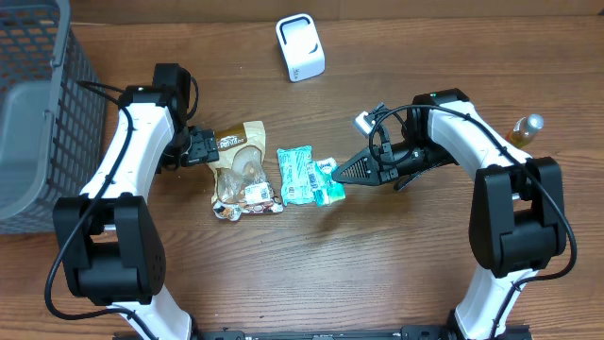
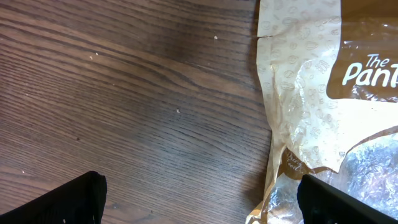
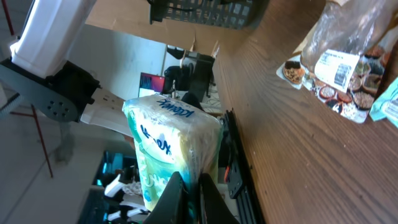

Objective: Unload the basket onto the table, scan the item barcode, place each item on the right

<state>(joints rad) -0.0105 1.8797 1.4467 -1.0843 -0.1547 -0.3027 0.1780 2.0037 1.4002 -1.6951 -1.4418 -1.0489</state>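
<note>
Overhead shows left hand [image 1: 211, 149] spread beside snack bag [image 1: 243, 172], right hand [image 1: 340, 173] pinching tissue pack [image 1: 302, 176], grey basket [image 1: 52, 66] well apart.

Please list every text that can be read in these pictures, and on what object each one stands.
"The Pant..." (cut off by the frame): tan snack bag.
"Kleenex", likely: tissue pack.
White barcode label on the snack bag: too small to read.

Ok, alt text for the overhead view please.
On a wooden table, the right end effector pinches a teal tissue pack by its edge; the open left end effector sits at a brown snack bag. A white scanner stands behind them.
</note>
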